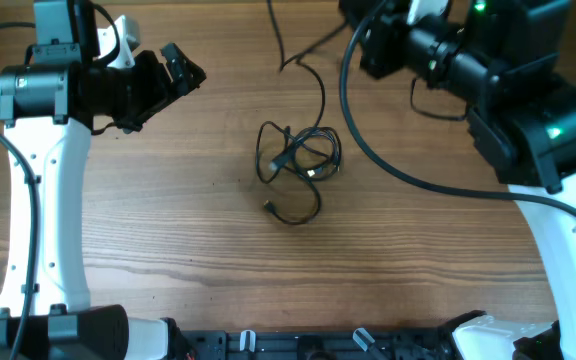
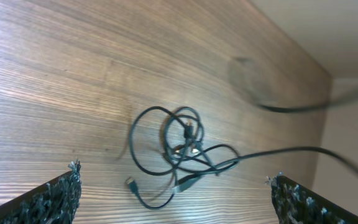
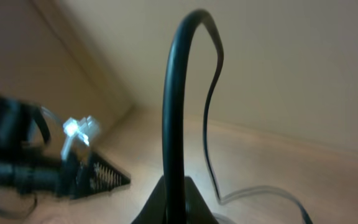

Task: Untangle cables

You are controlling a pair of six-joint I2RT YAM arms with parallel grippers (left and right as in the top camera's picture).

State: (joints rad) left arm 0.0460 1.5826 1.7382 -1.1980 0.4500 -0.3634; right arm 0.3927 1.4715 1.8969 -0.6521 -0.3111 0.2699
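The thin black cables (image 1: 303, 160) lie knotted in a small tangle at the table's middle, with a plug end (image 1: 268, 207) at the front. One strand runs back from the tangle toward the far edge and my right gripper (image 1: 366, 45). In the right wrist view the right gripper (image 3: 176, 202) is shut on a black cable (image 3: 169, 112) that arches up and drops to the table. My left gripper (image 1: 183, 70) is open and empty, raised to the back left of the tangle. In the left wrist view the tangle (image 2: 179, 146) lies ahead between its spread fingers (image 2: 176, 205).
A thick black robot wire (image 1: 408, 180) curves across the table to the right of the tangle. The arm bases stand at the front left (image 1: 48, 330) and front right (image 1: 508, 335). A beige wall (image 3: 278, 62) rises behind the table.
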